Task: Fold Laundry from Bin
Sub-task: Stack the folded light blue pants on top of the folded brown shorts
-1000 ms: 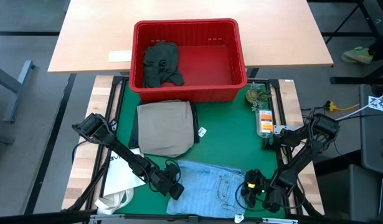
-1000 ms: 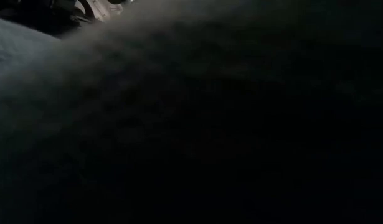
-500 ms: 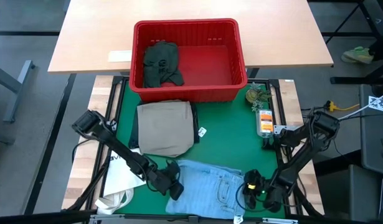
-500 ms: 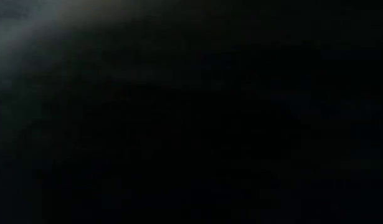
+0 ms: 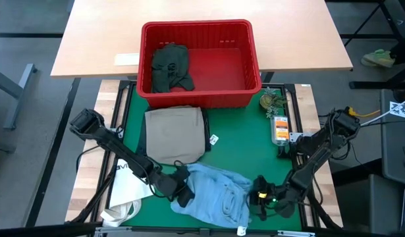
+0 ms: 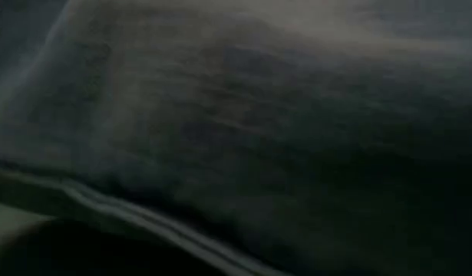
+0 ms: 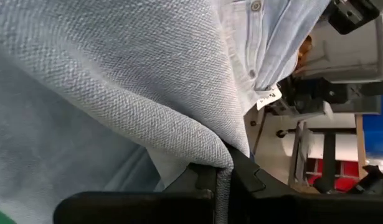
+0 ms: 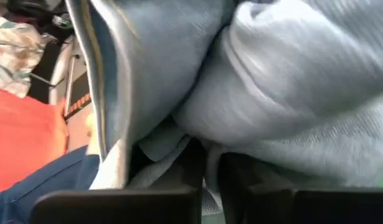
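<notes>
The left gripper (image 5: 180, 193) is clenched on the left edge of the light blue jeans (image 5: 218, 192), at the near side of the table (image 5: 245, 148). In the left wrist view a fold of the pale denim (image 7: 116, 81) runs down into the slit between the two dark fingers (image 7: 200, 180), which are pressed together on it. The right gripper (image 5: 258, 199) is at the jeans' right edge; in the right wrist view the blue cloth (image 8: 278, 87) bunches right down between its fingers (image 8: 241, 168), which stand close together with fabric pinched in the narrow gap. The jeans lie bunched between the two grippers on the green mat, humped up in the middle. The low view is filled by dark, blurred cloth and shows nothing more.

One pair of tan trousers (image 5: 174, 134) lies folded flat on the mat, behind the jeans and just in front of the bin (image 5: 199, 93). A dark garment (image 5: 143, 141) peeks out from under its left edge. There is one red bin, at the far edge of the mat, and one dark green piece (image 5: 170, 67) lies crumpled in its left half. One white tote bag (image 5: 126, 187) lies at the near left, under the left arm.
</notes>
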Available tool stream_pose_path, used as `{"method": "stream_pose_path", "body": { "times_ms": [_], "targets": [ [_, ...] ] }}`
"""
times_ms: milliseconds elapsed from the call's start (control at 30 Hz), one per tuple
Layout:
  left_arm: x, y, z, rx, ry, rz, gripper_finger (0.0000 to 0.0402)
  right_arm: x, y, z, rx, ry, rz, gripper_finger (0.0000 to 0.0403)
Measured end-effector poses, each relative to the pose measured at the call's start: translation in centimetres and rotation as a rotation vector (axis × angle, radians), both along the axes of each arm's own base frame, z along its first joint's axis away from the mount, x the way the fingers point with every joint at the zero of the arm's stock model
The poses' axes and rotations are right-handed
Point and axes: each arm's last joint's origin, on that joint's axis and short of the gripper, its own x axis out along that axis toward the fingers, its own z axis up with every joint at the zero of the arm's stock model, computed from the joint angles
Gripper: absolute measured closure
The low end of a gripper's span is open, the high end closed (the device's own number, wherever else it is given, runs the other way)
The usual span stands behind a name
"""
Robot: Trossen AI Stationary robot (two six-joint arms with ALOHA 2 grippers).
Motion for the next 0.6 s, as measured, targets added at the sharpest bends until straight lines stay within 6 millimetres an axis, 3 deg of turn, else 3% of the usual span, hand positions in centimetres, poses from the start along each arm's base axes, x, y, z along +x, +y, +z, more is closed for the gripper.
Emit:
{"method": "stream_pose_path", "body": {
  "times_ms": [333, 467, 600],
  "targets": [
    [-0.3, 0.4, 1.8, 0.017, -0.067, -0.021, 0.0401, 2.6, -1.4, 2.4, -0.097, -0.045, 0.081, 0.0382],
    [-0.4, 0.6, 2.3, 0.02, -0.085, -0.024, 0.0401, 2.8, -1.7, 3.6, -0.149, -0.081, 0.114, 0.0378],
    [-0.5, 0.4, 2.1, 0.025, -0.07, -0.029, 0.0401, 2.4, -1.8, 3.0, -0.148, -0.018, 0.118, 0.0376]
  ]
}}
